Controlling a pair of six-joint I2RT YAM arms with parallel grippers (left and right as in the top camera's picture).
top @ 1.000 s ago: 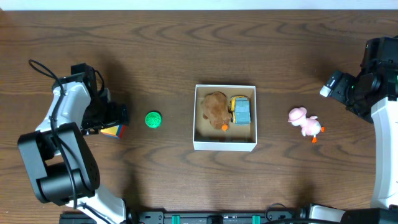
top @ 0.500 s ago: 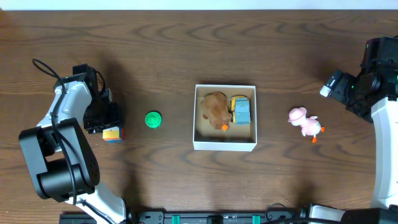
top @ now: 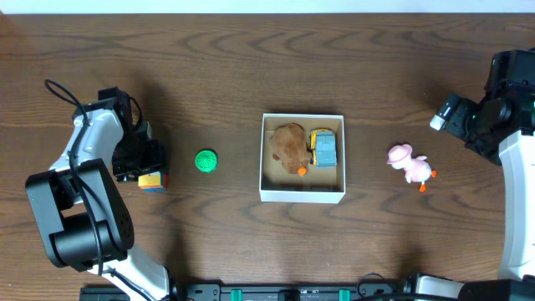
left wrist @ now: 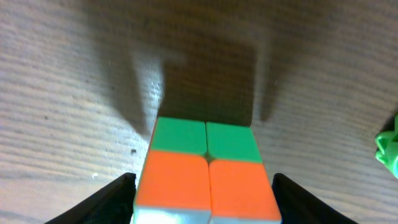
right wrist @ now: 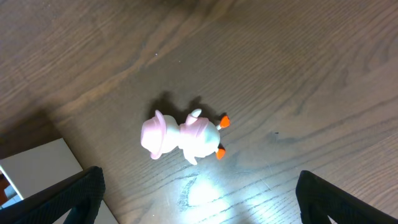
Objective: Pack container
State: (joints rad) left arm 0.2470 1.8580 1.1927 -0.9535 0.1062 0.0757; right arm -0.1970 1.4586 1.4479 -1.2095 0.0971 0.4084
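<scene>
The container, a white square box with a tan inside, sits mid-table and shows as a white corner in the right wrist view. Inside it lie a brown plush toy and a yellow-and-blue toy truck. My left gripper is part open around a colour cube that rests on the table, with a black finger at each side. A green ball lies between cube and container. My right gripper hangs open above a pink duck toy.
The wooden table carries nothing else. The left arm's body stands at the near left and the right arm's body at the right edge.
The left gripper has partly closed from wide open around the cube and shifted slightly toward the near edge. The right arm, the duck, the ball and the container have not moved.
</scene>
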